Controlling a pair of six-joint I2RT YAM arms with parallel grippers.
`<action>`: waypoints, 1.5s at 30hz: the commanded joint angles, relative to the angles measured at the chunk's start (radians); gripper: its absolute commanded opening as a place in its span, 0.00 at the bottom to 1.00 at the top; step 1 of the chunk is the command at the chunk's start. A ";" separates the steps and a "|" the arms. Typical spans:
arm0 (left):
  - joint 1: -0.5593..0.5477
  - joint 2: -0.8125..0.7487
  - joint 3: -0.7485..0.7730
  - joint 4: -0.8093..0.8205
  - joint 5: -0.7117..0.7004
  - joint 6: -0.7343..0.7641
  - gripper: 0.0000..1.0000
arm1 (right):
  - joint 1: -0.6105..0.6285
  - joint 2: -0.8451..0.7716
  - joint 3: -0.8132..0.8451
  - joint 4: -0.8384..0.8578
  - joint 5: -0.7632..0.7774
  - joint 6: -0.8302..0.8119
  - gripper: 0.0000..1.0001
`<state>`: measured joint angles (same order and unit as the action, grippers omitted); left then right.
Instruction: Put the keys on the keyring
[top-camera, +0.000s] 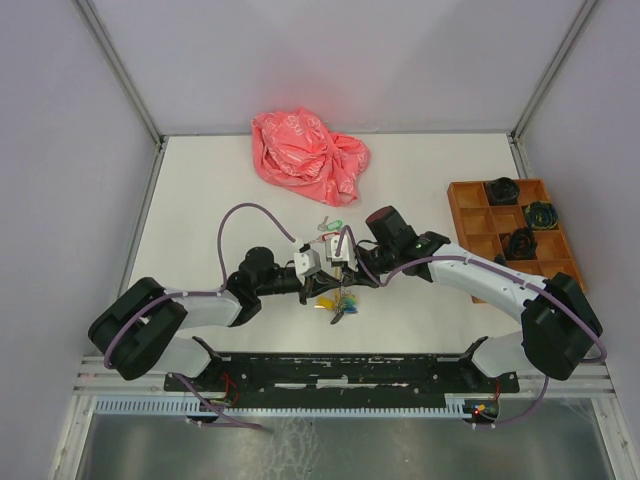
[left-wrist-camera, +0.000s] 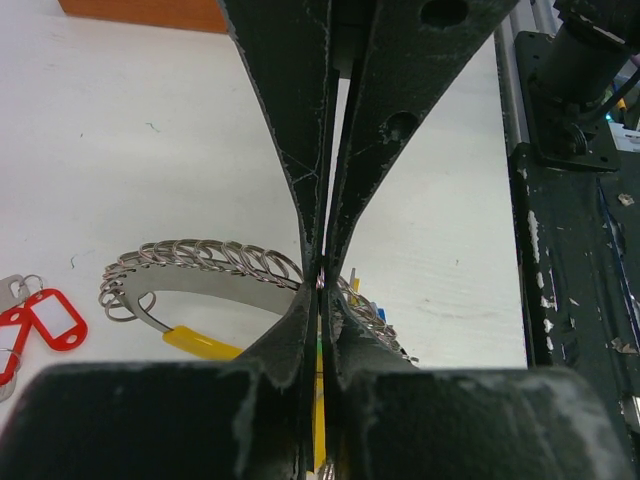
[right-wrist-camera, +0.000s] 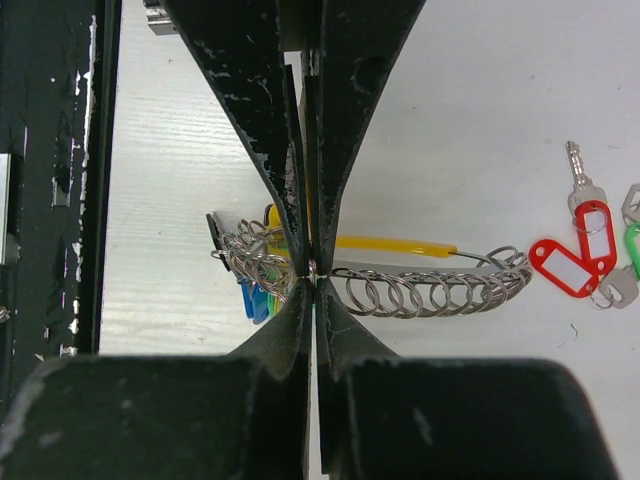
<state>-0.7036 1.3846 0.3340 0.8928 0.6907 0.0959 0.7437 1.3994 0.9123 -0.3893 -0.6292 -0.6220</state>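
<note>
White table (top-camera: 200, 200) inside pale grey walls is carrying a crumpled pink bag (top-camera: 308, 142) at the back and an orange tray (top-camera: 468, 218) on the right, with black items sitting in some of its cells. Both arms are reaching in to meet at the centre front.

The left gripper (left-wrist-camera: 322, 283) is pinching the thin wire of the keyring (left-wrist-camera: 200, 262), its jaws fully closed on it. The right gripper (right-wrist-camera: 312, 270) is clamping the same wire just beside it, from the opposite side. Small split rings are bunching along the wire, and yellow, blue and green tags are hanging off it. Cannot tell whether the ring is resting on the table or lifted.

Probable reason for the double grip: the two are steadying the wire or working its opening apart so a key can be slid on.

The keys (right-wrist-camera: 592, 235), red- and green-tagged, are lying loose on the table near the ring, apart from it, with nobody holding them. So threading is looking not yet begun. One gripper is likely needing to let go to fetch a key. Thin wire slipping out of the pinch is the likely risk.
</note>
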 joint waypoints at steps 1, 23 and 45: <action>0.000 -0.009 0.026 0.008 -0.018 -0.004 0.03 | 0.005 -0.054 0.040 0.068 -0.038 0.018 0.07; 0.000 -0.328 -0.213 0.167 -0.587 -0.095 0.03 | -0.010 -0.173 -0.003 0.366 0.530 0.634 0.75; 0.000 -0.451 -0.235 -0.001 -1.000 -0.164 0.03 | -0.018 0.417 0.328 0.349 0.700 0.789 0.88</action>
<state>-0.7036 0.9394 0.0845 0.8448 -0.2626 -0.0402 0.7307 1.7458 1.1694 -0.0677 -0.0162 0.0940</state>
